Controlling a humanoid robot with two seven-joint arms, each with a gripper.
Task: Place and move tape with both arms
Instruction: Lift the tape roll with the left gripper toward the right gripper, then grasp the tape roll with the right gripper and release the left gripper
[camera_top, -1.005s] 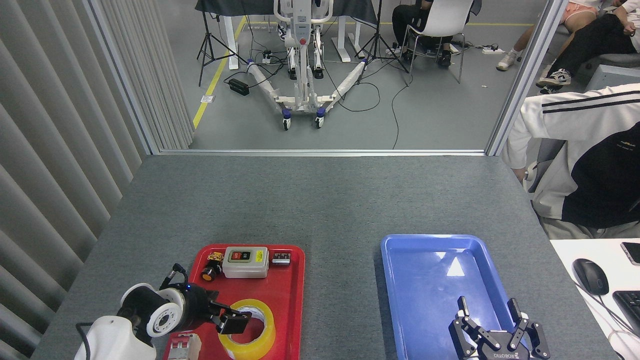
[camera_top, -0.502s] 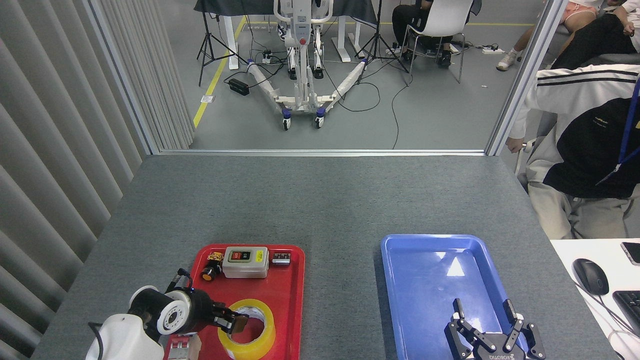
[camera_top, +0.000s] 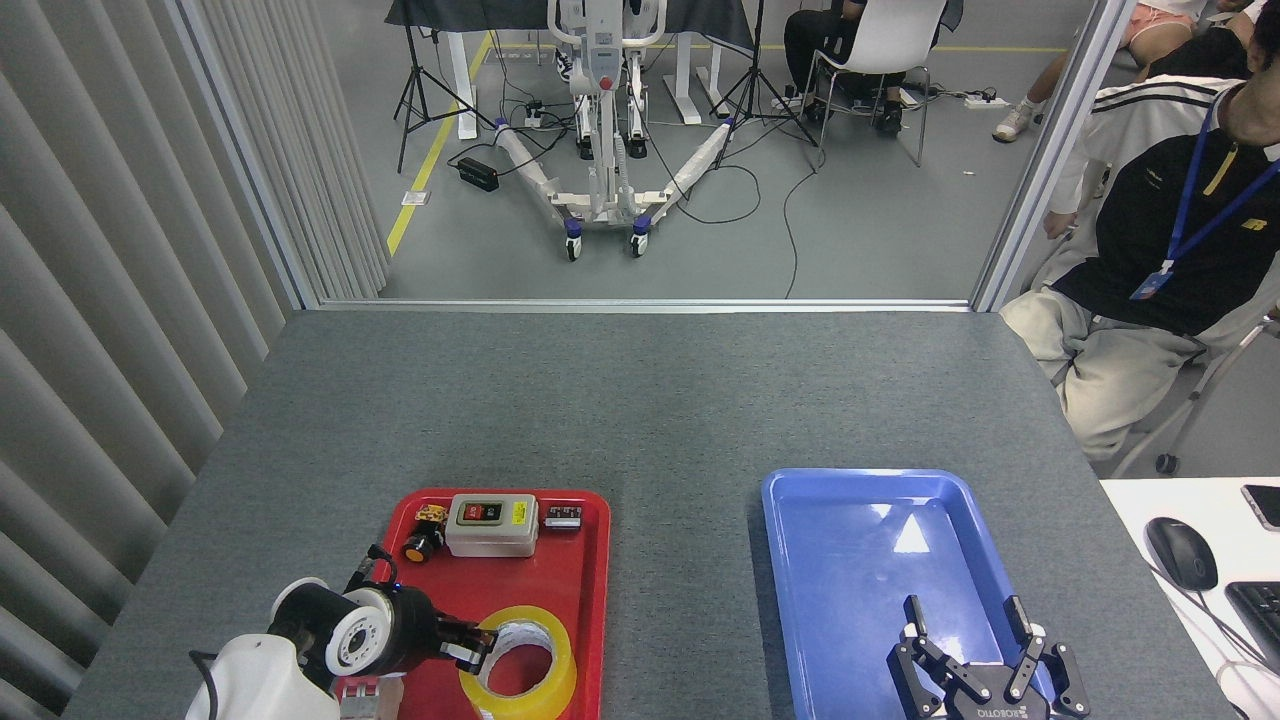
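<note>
The tape (camera_top: 556, 676), a yellow roll with a white core, lies flat at the near end of the red tray (camera_top: 582, 585). My left gripper (camera_top: 472, 650) comes in from the lower left and is shut on the roll's left wall, one finger inside the core hole. My right gripper (camera_top: 963, 612) hovers over the near end of the blue tray (camera_top: 860, 560), open, with nothing between its upright fingers.
The red tray also holds a grey switch box (camera_top: 491, 525), a yellow-and-black button (camera_top: 424, 536), a small black part (camera_top: 563, 517) and a breaker (camera_top: 365, 697) at its near left corner. A person (camera_top: 1160, 260) sits at the table's right edge. A white desk with a mouse (camera_top: 1181, 553) is at right.
The left gripper has closed in on the roll's left wall and the tape has slid a little right and nearer. The right gripper barely moved. The person at right sat back.
</note>
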